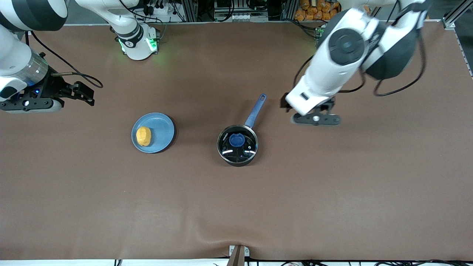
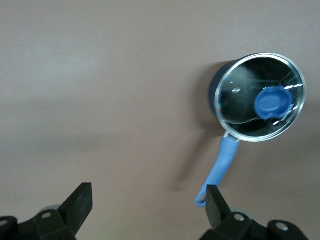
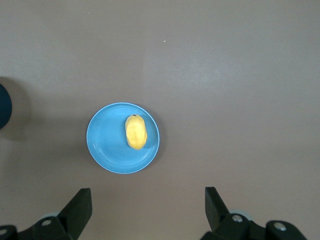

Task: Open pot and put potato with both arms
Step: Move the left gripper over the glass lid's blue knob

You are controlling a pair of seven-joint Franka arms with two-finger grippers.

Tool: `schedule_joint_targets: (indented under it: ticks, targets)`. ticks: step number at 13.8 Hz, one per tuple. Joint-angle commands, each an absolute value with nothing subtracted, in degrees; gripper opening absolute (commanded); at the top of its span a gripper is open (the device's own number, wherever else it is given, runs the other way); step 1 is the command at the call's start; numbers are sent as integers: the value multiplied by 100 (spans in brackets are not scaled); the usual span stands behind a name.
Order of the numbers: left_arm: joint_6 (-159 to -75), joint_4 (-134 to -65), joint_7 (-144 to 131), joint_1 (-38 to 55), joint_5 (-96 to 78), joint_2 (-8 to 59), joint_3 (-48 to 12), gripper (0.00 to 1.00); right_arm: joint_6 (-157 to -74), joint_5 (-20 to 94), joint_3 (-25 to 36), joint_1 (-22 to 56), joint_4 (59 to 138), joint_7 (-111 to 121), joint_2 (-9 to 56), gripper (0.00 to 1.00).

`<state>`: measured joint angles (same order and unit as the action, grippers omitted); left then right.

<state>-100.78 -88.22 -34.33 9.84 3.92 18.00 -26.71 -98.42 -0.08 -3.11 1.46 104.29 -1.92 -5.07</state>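
Note:
The black pot [image 1: 237, 145] stands mid-table with its clear glass lid and blue knob [image 1: 237, 140] on it. Its long blue handle [image 1: 255, 111] points toward the robots' bases. The pot [image 2: 260, 97] also shows in the left wrist view. The yellow-orange potato [image 1: 143, 136] lies on a light-blue plate [image 1: 162, 127], toward the right arm's end. My left gripper [image 1: 316, 119] hangs open over the table beside the handle's tip [image 2: 202, 200], holding nothing [image 2: 149, 200]. My right gripper [image 1: 27, 104] hangs open and empty [image 3: 147, 200] at the right arm's end, with the potato [image 3: 136, 132] in its view.
A brown cloth covers the table, with a wrinkle [image 1: 236, 240] at the edge nearest the front camera. The right arm's base [image 1: 136, 44], lit green, stands at the table's robot side. Cables and clutter [image 1: 310, 11] line that edge.

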Motion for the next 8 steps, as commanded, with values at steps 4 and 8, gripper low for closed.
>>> schedule_joint_targets:
  ticks: [4, 8]
  targets:
    - [-10433, -8263, -4788, 1888, 545, 2776, -2619, 100, -10151, 88, -378, 53, 10722, -193, -580, 100]
    - [-10564, -7744, -5264, 2346, 843, 3409, -2602, 100, -10353, 88, -378, 44, 10881, -193, -580, 100]
